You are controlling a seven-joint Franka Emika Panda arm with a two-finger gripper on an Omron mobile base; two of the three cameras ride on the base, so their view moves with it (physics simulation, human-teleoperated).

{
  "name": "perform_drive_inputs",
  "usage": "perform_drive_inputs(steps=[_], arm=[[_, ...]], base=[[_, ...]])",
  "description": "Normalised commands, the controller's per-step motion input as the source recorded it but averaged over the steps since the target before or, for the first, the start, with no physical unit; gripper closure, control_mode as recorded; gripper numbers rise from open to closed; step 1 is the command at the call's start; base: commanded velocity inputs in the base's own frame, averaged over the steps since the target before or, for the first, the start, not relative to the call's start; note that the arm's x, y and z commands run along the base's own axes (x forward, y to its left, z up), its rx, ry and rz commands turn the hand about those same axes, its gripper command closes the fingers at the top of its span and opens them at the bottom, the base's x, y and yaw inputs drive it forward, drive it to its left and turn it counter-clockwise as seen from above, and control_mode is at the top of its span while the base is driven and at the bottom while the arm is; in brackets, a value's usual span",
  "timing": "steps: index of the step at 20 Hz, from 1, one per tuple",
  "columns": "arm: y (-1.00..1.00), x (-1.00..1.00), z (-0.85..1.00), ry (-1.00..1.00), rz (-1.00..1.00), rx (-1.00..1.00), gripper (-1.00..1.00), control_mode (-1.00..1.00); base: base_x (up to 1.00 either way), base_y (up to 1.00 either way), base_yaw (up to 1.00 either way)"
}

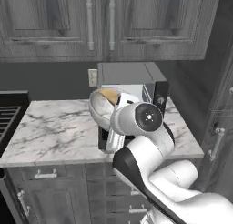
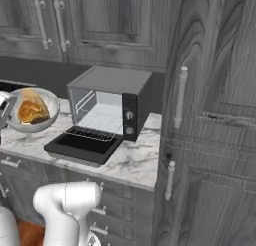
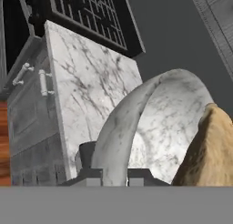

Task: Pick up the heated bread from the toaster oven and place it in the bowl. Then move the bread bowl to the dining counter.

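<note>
Pincer (image 3: 113, 175) closed on the rim of the bowl (image 2: 49, 110), one fingertip (image 3: 88, 170) on each side of the wall in the hand view. Bowl is lifted off the marble worktop (image 1: 59, 127), tilted, held in the air left of the toaster oven (image 2: 112, 107) in the right base view and in front of it in the left base view. Heated bread (image 2: 32, 110) sits inside the bowl, golden-orange, resting against the inner wall; hand view shows it as a bumpy tan lump at lower right. Toaster oven stands on the worktop near the right end, door (image 2: 82, 145) dropped open and flat, wire rack (image 2: 92, 134) pulled forward over it, cavity lit. Grey wood cabinets (image 1: 91, 22) above, drawers (image 1: 50, 191) below the worktop. Black stove grate (image 1: 9, 118) at far left of the left base view.
</note>
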Motion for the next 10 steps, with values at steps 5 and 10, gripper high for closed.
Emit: perform_drive_inputs(steps=[5,10], arm=[[0.00,0.00,0.00,0.00,0.00,0.00,1.00,1.00],[0.00,0.00,0.00,0.00,0.00,0.00,1.00,1.00]], base=[[-0.93,0.16,0.77],[-0.31,0.11,1.00]])
